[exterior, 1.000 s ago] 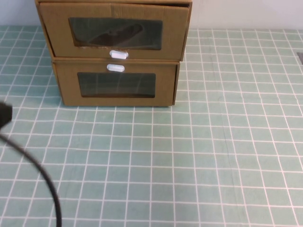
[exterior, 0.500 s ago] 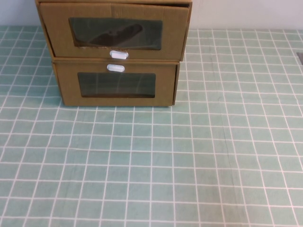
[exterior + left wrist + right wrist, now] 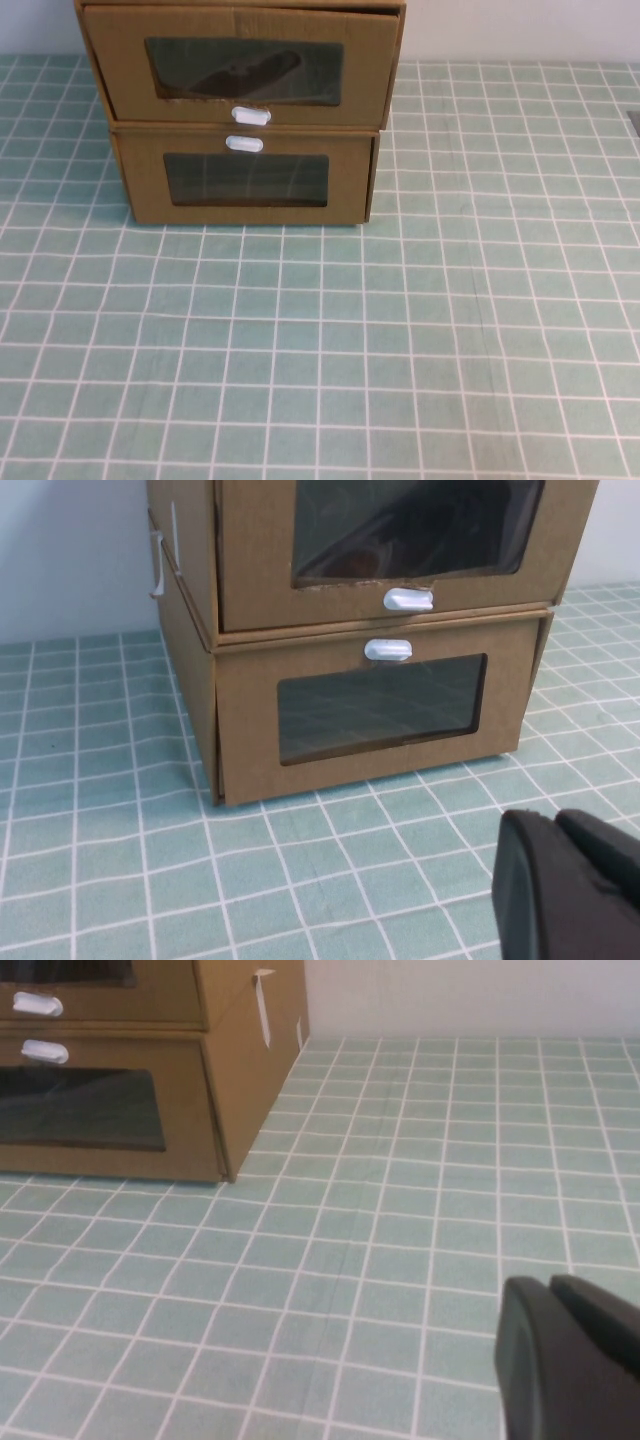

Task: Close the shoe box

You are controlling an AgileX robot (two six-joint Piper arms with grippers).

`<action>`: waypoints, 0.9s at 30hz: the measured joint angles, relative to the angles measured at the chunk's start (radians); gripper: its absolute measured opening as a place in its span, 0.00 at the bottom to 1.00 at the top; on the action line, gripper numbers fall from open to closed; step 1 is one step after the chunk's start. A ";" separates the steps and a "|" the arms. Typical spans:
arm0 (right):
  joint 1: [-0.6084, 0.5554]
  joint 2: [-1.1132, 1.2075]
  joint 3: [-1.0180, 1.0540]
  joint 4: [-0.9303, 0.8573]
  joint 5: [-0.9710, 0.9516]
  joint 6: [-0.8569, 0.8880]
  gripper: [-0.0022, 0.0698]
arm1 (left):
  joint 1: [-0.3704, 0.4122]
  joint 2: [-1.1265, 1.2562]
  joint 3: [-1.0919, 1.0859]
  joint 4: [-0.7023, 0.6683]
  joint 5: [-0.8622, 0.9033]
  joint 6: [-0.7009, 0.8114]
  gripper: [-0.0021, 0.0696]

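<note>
A counter [image 3: 420, 330] covered in a pale green cloth with a white grid pattern fills the high view, running back to a plain light wall. Directly on it, at the far left, sits a brown cardboard box [image 3: 245, 180] with a clear window and a white tab above that window; its base rests flat on the grid, and the shoe box [image 3: 240, 65] is stacked on top of it rather than on the cloth. A faint crease runs through the cloth right of the boxes.
</note>
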 joint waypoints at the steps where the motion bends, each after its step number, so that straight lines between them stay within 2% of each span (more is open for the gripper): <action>1: 0.000 0.000 0.002 0.007 0.005 0.000 0.01 | 0.000 0.000 0.000 0.000 0.000 0.000 0.02; 17: 0.000 0.000 0.004 0.021 0.037 0.000 0.01 | 0.000 -0.028 0.004 0.005 -0.003 0.000 0.02; 22: 0.000 0.000 0.004 0.023 0.043 0.000 0.01 | 0.000 -0.129 0.066 0.140 -0.042 0.000 0.02; 27: 0.000 0.000 0.004 0.024 0.043 0.000 0.01 | 0.000 -0.215 0.193 0.244 -0.206 -0.005 0.02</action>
